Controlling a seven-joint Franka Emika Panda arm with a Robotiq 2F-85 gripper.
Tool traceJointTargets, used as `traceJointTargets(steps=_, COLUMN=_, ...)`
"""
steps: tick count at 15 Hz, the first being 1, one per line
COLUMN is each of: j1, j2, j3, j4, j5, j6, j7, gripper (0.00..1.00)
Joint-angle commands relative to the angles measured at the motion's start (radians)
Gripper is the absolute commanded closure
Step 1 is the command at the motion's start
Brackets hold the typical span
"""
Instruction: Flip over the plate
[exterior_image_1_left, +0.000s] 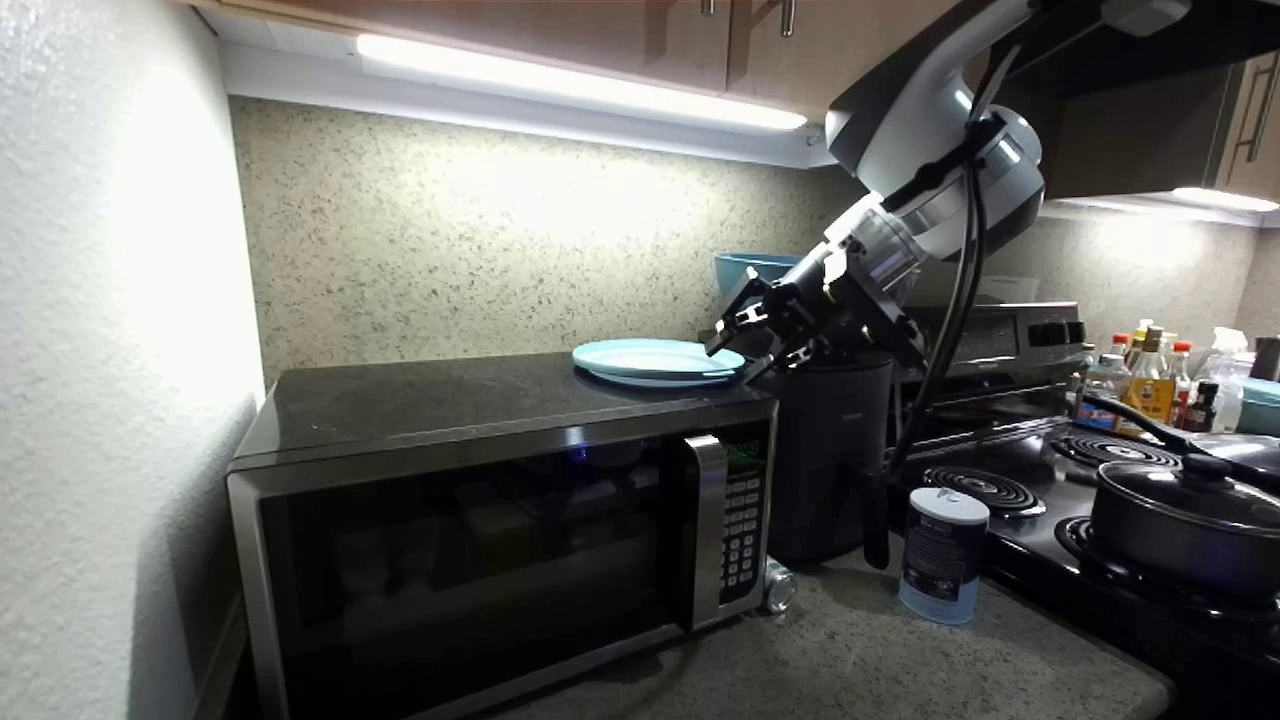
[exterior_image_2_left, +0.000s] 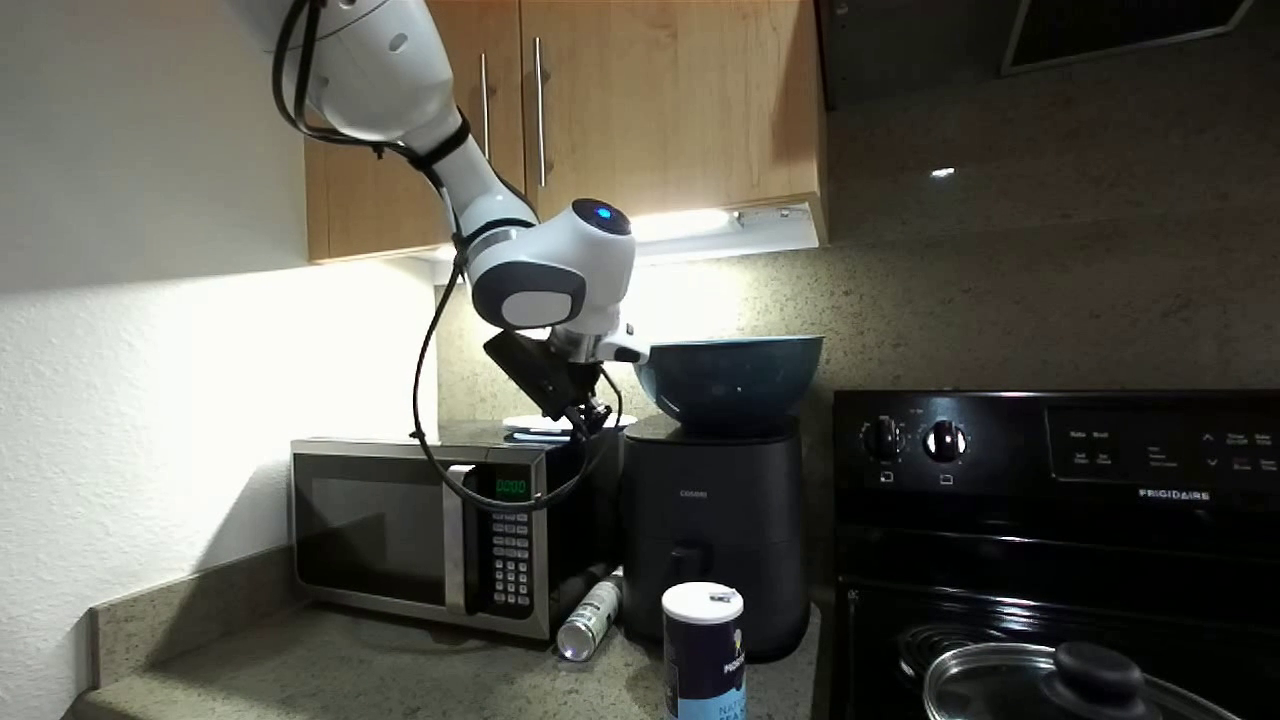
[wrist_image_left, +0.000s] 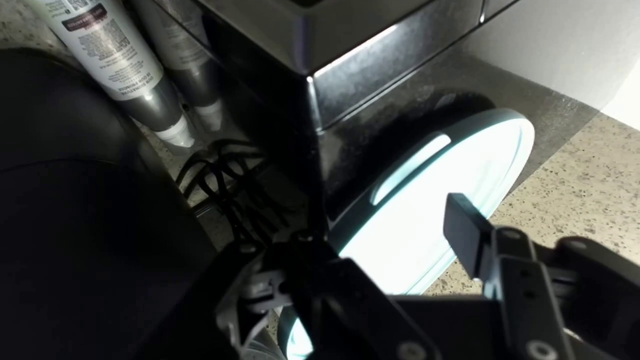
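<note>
The plate (exterior_image_1_left: 650, 357) is pale blue, round and shallow. It lies flat on top of the microwave near its right edge, and its rim looks raised. The plate also shows as a thin pale strip in an exterior view (exterior_image_2_left: 545, 424), and as a bright disc in the wrist view (wrist_image_left: 420, 200). My gripper (exterior_image_1_left: 734, 366) is open and tilted at the plate's right edge. One finger is above the rim and the other is low beside the edge. In the wrist view the plate shows between the open fingers (wrist_image_left: 385, 225). Whether either finger touches it, I cannot tell.
The microwave (exterior_image_1_left: 480, 550) bears the plate. A black air fryer (exterior_image_2_left: 712, 540) stands close to its right, with a large teal bowl (exterior_image_2_left: 730, 380) on top. A spray can (exterior_image_2_left: 590, 618) lies between them. Wall cabinets (exterior_image_2_left: 670, 100) hang above. A salt canister (exterior_image_1_left: 944, 555) stands in front.
</note>
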Motion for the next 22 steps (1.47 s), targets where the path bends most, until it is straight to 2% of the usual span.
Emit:
traceJointTargets(steps=1, j1=0.002, j2=0.001, j3=0.005, j4=0.007, j5=0.029, j6=0.01, j7=-0.063, gripper=0.66)
traceJointTargets(steps=4, j1=0.002, j2=-0.001, j3=0.007, j4=0.008, j5=0.039, j6=0.008, j7=-0.079, gripper=0.87)
traceJointTargets(steps=6, j1=0.002, j2=-0.004, j3=0.008, j4=0.006, j5=0.049, j6=0.01, j7=-0.086, gripper=0.94)
traceJointTargets(steps=8, j1=0.002, j2=-0.006, j3=0.008, j4=0.003, j5=0.045, j6=0.013, j7=-0.088, gripper=0.98)
traceJointTargets(steps=9, j1=0.003, j2=-0.007, j3=0.008, j4=-0.001, j5=0.029, j6=0.02, j7=-0.077, gripper=0.98)
traceJointTargets(steps=10, j1=0.005, j2=-0.012, j3=0.007, j4=-0.009, j5=-0.001, j6=0.032, j7=-0.048, gripper=0.72)
traceJointTargets(steps=11, j1=0.001, j2=0.0, j3=0.005, j4=0.005, j5=0.005, j6=0.003, j7=-0.041, gripper=0.96)
traceJointTargets(steps=12, j1=0.001, j2=0.0, j3=0.005, j4=0.005, j5=0.003, j6=0.007, j7=-0.041, gripper=0.91)
traceJointTargets(steps=13, j1=0.001, j2=0.0, j3=0.005, j4=0.005, j5=0.003, j6=0.009, j7=-0.041, gripper=0.59)
traceJointTargets(steps=15, j1=-0.015, j2=-0.011, j3=0.025, j4=-0.009, j5=-0.025, j6=0.025, j7=-0.009, gripper=0.46)
traceJointTargets(steps=19, j1=-0.023, j2=-0.004, j3=0.02, j4=-0.008, j5=-0.063, j6=0.037, j7=0.072, gripper=0.2)
traceJointTargets(steps=22, j1=-0.014, j2=0.03, j3=0.0, j4=0.02, j5=-0.015, j6=0.07, j7=0.047, gripper=0.02)
